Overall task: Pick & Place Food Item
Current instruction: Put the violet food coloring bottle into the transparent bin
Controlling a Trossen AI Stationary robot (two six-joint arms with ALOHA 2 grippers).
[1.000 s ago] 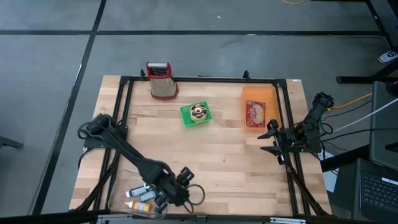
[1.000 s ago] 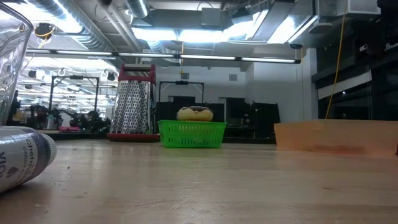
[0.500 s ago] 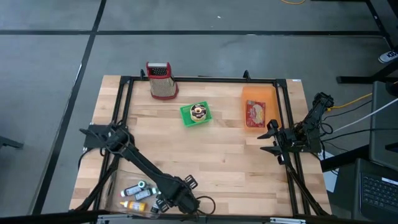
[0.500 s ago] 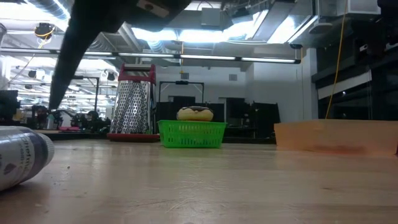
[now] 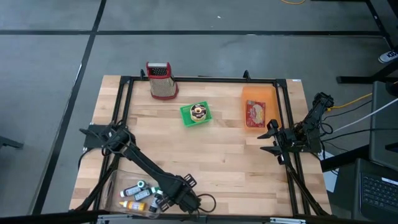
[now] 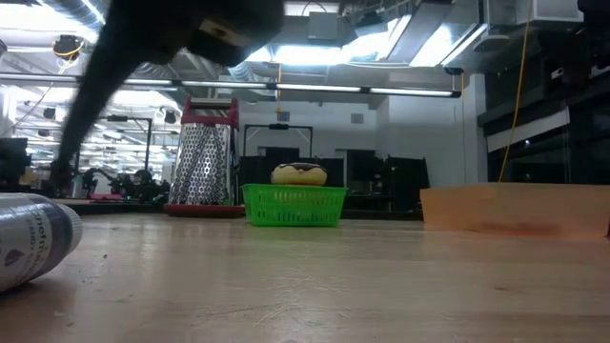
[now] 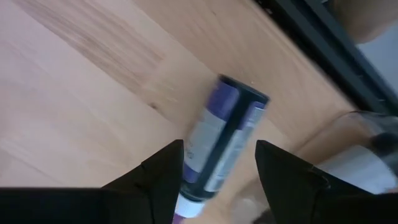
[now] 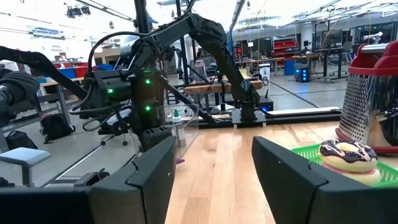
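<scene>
Donut (image 5: 199, 111) in green basket (image 5: 188, 117) at table's 12 o'clock, probably light, soft, best pinched gently across its sides; left gripper (image 7: 219, 163) open over bottle (image 7: 217, 144), right gripper (image 8: 212, 162) open at 3 o'clock.

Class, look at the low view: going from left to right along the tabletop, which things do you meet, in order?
Bottle lying on its side → box grater → green basket holding a doughnut → orange bin.
</scene>
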